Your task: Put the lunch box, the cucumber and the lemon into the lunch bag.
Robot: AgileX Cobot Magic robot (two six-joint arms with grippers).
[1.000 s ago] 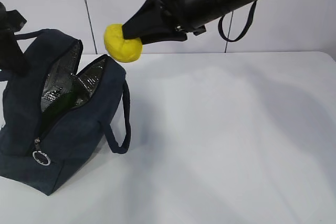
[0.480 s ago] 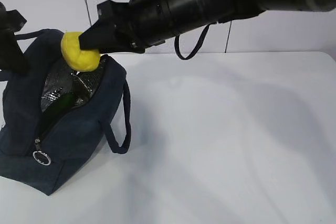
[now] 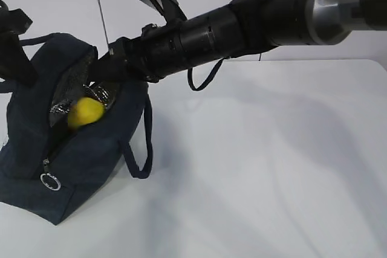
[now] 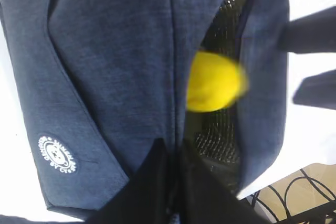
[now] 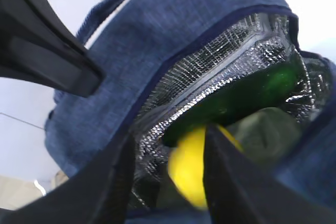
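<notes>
Only marking I can spot is a small round white printed logo [image 4: 57, 154] on the side panel of the boxy dark navy fabric lunch bag [image 4: 110, 72], seen from the left wrist camera. It has a ring of tiny lettering around a centre emblem (way too small and blurry to actually read). Nothing else carries any text, numbers or brand.

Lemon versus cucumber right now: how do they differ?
The lemon is bright yellow and rounded; the cucumber is dark green and long. The lemon shows plainly at the bag's mouth, blurred in the left wrist view; the cucumber lies deeper, partly hidden against the foil lining. Both are within the lunch bag opening.
</notes>
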